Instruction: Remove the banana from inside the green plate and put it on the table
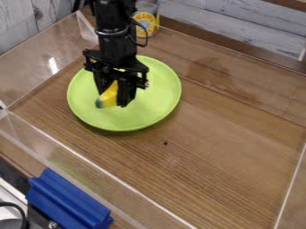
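The small yellow banana [110,94] hangs between the black fingers of my gripper [114,92], which points straight down and is shut on it. It is lifted a little above the lime-green plate [156,98], over the plate's left half. The plate lies on the brown wood-grain table [216,143] toward the back left. My dark arm rises from the gripper toward the top of the view and hides part of the plate's far rim.
A yellow-labelled can [145,23] stands behind the plate by the back wall. Clear acrylic walls [36,134] edge the table. A blue block [66,204] lies outside the front wall at the lower left. Bare wood stretches right of the plate.
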Controlling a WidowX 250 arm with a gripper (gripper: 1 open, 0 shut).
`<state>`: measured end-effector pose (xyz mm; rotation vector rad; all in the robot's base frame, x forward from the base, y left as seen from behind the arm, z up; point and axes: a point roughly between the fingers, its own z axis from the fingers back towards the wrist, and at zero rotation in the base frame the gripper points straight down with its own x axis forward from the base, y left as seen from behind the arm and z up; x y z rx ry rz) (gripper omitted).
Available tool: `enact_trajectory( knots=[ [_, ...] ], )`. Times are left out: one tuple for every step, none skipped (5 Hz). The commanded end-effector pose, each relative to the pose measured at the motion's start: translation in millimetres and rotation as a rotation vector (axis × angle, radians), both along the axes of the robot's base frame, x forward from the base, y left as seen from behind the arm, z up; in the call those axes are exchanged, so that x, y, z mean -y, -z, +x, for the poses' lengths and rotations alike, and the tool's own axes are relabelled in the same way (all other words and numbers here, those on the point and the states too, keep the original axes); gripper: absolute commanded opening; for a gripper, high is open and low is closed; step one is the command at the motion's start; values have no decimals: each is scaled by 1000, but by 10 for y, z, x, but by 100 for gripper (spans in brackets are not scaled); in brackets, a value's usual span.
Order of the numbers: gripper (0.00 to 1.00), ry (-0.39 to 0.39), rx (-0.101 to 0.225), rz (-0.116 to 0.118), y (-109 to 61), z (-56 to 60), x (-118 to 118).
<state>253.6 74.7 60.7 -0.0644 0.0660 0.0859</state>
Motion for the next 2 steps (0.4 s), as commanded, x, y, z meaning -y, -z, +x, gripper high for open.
enact_trajectory(
  knots=[
    [0,11,90,30,-284,110,-6],
    [0,17,89,28,-335,107,19]
  ],
)
